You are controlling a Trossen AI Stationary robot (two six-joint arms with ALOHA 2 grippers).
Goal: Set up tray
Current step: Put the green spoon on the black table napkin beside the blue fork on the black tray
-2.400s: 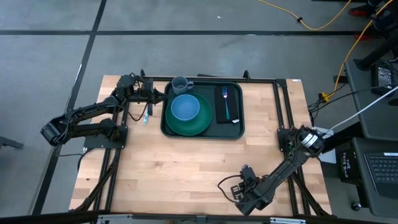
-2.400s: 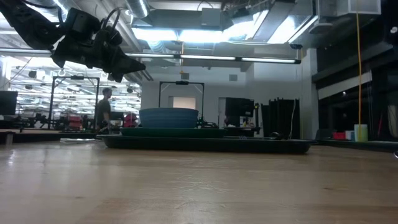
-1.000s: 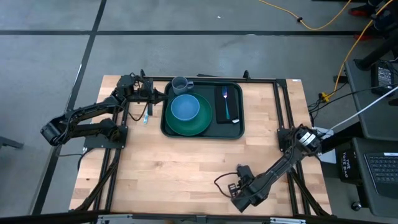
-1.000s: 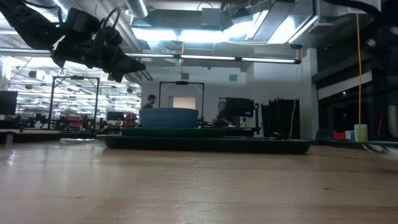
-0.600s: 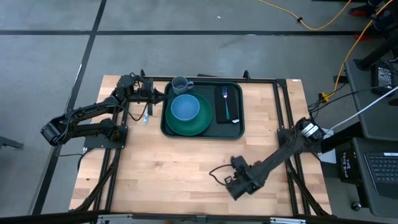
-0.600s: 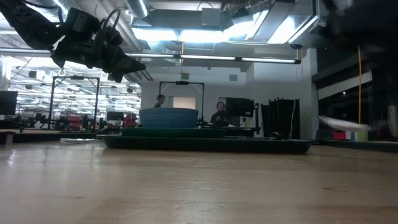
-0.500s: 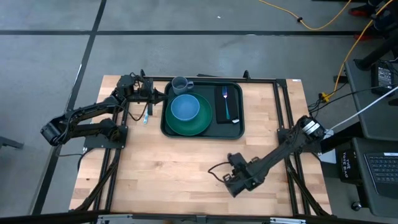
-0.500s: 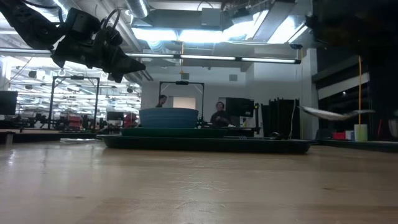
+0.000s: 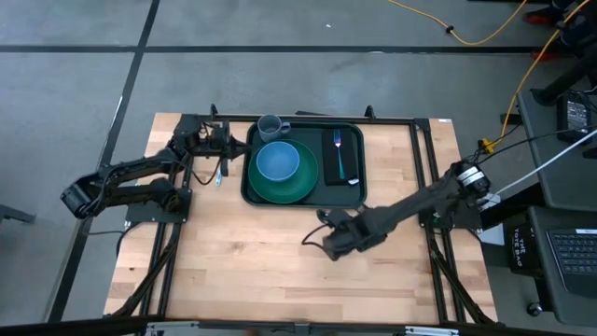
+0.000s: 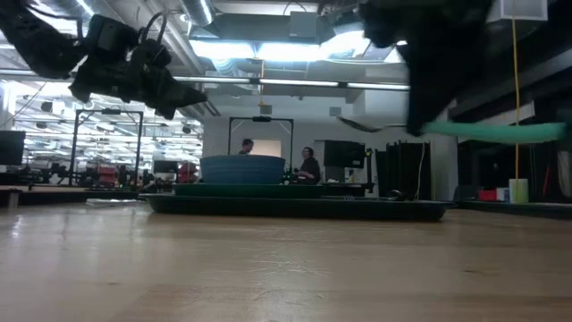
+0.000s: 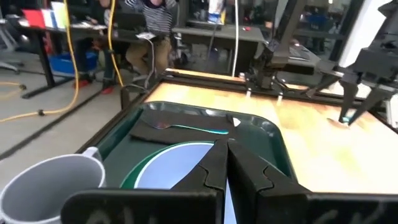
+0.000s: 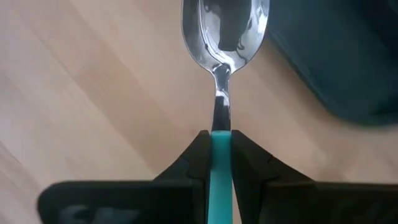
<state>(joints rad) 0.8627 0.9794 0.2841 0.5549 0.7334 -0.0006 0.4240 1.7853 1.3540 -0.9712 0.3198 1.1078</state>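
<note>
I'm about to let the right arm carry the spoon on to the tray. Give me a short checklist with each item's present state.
1. Right gripper shut on the spoon by its teal handle: ok.
2. Spoon clear of the table: ok in the low view.
3. Napkin on the tray, fork already on it: ok.
4. Free napkin space beside the fork: ok.
5. Left gripper shut, waiting beside the cup, off the right arm's path: ok.
</note>
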